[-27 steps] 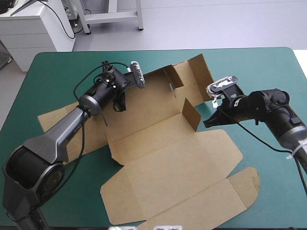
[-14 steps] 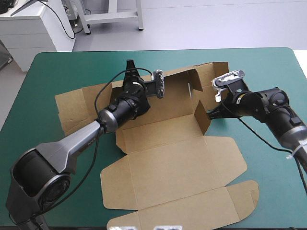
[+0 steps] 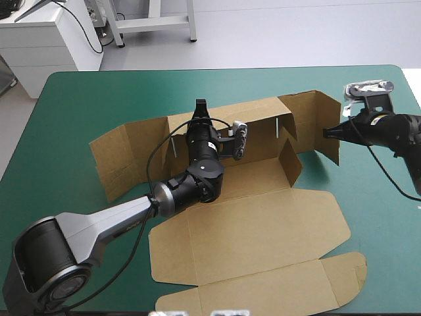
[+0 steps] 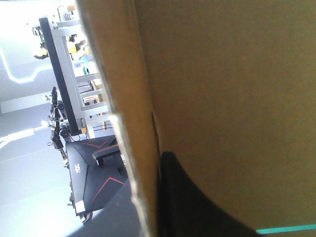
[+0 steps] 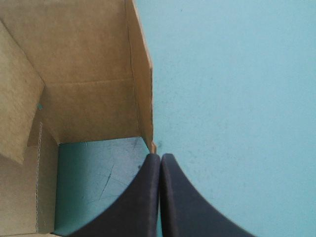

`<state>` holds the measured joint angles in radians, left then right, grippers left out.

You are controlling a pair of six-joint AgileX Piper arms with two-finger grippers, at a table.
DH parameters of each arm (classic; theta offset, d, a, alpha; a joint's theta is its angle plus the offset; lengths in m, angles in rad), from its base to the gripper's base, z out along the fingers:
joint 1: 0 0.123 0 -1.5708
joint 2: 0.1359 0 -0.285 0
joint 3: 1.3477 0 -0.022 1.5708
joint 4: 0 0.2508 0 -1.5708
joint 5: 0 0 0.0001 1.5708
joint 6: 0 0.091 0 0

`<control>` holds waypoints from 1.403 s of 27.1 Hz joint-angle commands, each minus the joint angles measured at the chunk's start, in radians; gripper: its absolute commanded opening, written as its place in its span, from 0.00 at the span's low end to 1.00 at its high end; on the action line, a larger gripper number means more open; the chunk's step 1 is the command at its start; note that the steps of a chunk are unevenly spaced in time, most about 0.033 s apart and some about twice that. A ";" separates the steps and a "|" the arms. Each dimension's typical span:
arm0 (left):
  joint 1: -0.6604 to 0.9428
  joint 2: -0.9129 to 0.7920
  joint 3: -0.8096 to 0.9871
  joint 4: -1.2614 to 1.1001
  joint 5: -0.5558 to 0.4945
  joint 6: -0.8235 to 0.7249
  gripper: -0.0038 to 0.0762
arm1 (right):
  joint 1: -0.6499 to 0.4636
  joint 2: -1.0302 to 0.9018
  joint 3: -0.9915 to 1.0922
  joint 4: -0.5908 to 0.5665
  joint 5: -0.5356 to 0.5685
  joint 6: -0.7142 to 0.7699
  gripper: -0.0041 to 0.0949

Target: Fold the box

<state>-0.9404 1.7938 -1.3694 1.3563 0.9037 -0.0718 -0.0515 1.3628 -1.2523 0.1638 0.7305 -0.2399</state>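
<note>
Currently box (image 3: 263,217) part-raised on teal-green table (image 3: 79,99); left gripper (image 3: 199,108) clamps rear wall, right gripper (image 3: 328,133) clamps end flap.

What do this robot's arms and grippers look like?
The left arm has a grey tapered link and black wrist; the right arm is black. The left gripper and right gripper have narrow black tapered fingers. Thin black cables trail from the wrists.

No text, label, brand, number or sign could be read in any view, apart from the AOC brand mark on a monitor in the left wrist view. The box (image 3: 263,217) showed plain brown board on every visible face. The teal-green cover (image 3: 79,105) bore no legible marking.
</note>
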 commanded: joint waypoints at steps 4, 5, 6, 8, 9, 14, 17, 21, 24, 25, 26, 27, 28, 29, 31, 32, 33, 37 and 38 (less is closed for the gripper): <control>-0.050 -0.117 -0.020 0.021 -0.045 -0.011 0.04 | -0.038 -0.036 -0.097 0.083 -0.012 -0.063 0.02; -0.061 -0.128 -0.020 0.019 -0.057 -0.011 0.04 | -0.038 -0.036 -0.101 0.083 -0.010 -0.063 0.02; -0.080 -0.151 -0.011 0.020 -0.073 -0.011 0.04 | -0.038 -0.036 -0.101 0.083 -0.010 -0.063 0.02; -0.107 -0.181 0.021 0.020 -0.088 -0.011 0.04 | -0.038 -0.036 -0.101 0.083 -0.007 -0.063 0.02; -0.111 -0.186 0.034 0.020 -0.088 -0.011 0.04 | -0.038 -0.036 -0.101 0.083 -0.005 -0.063 0.02; -0.115 -0.197 0.146 0.037 -0.061 -0.011 0.04 | -0.038 -0.036 -0.101 0.086 -0.005 -0.063 0.02; -0.115 -0.197 0.215 0.118 -0.054 -0.077 0.04 | -0.038 -0.034 -0.112 0.084 -0.001 -0.063 0.02; -0.115 -0.197 0.275 0.275 -0.017 -0.233 0.04 | -0.038 0.003 -0.185 0.083 0.042 -0.063 0.02; -0.115 -0.197 0.280 0.331 0.023 -0.257 0.04 | -0.038 0.077 -0.303 0.083 0.128 -0.063 0.02; -0.115 -0.197 0.280 0.337 0.033 -0.257 0.04 | -0.038 0.102 -0.341 0.083 0.158 -0.063 0.02; -0.115 -0.197 0.280 0.342 0.037 -0.257 0.04 | -0.038 0.136 -0.381 0.083 0.182 -0.063 0.02; -0.115 -0.197 0.280 0.344 0.038 -0.257 0.04 | -0.038 0.173 -0.443 0.083 0.217 -0.063 0.02; -0.115 -0.197 0.280 0.344 0.038 -0.257 0.04 | -0.038 0.210 -0.496 0.083 0.247 -0.063 0.02; -0.115 -0.197 0.280 0.344 0.038 -0.257 0.04 | -0.038 0.241 -0.538 0.083 0.266 -0.060 0.02; -0.115 -0.197 0.280 0.344 0.038 -0.257 0.04 | -0.038 0.317 -0.639 0.087 0.330 -0.055 0.02; -0.115 -0.197 0.280 0.344 0.038 -0.257 0.04 | -0.038 0.347 -0.675 0.092 0.361 -0.055 0.02; -0.115 -0.197 0.280 0.344 0.038 -0.257 0.04 | -0.038 0.389 -0.724 0.101 0.392 -0.055 0.02; -0.115 -0.197 0.280 0.344 0.039 -0.257 0.04 | -0.038 0.491 -0.807 0.168 0.479 -0.050 0.02; -0.115 -0.197 0.280 0.344 0.039 -0.257 0.04 | -0.038 0.504 -0.806 0.189 0.501 -0.052 0.02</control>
<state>-1.0520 1.6362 -1.0703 1.6532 0.8904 -0.3318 -0.0837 1.8754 -2.0070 0.2849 1.1971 -0.2906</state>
